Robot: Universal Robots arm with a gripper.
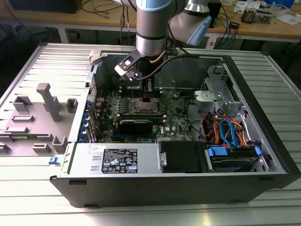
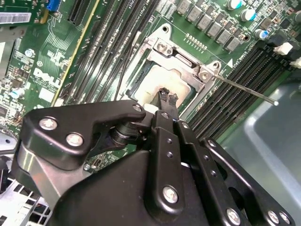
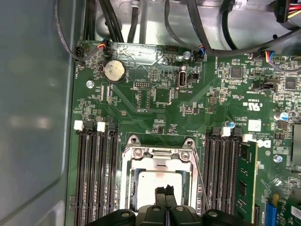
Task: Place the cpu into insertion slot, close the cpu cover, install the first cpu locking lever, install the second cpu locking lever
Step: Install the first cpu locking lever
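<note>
Exterior view: the gripper (image 1: 149,95) is being held low inside the open computer case (image 1: 178,186), right over the insertion slot (image 1: 143,107) on the motherboard (image 1: 181,117). The case is also being filled by a power supply (image 1: 115,159) along the near wall and a drive (image 1: 233,157) with orange and blue cables (image 1: 225,132) toward the exterior view's right. Second wrist view: the cpu (image 2: 151,84) is being shown seated in the slot, its pale metal top visible through the cut-out of the cpu cover (image 2: 181,52), which is being judged down over it. So placing and cover closing are being counted as done. One locking lever (image 2: 244,89) is being seen as a thin rod angling out across the memory slots (image 2: 244,61), clear of the frame, so the lever steps are being judged not yet done. The other lever is not being made out for certain. The gripper's tips are being held pinched together with nothing between them, just over the chip's near edge; contact cannot be confirmed. First wrist view: the same state is being shown, with the cpu (image 3: 150,181) inside the cover's window (image 3: 157,154), the clenched, empty gripper (image 3: 163,193) at the window's edge and the lever rod (image 3: 203,181) running beside the frame. One memory stick (image 3: 245,174) is being carried in a slot beside the socket.
</note>
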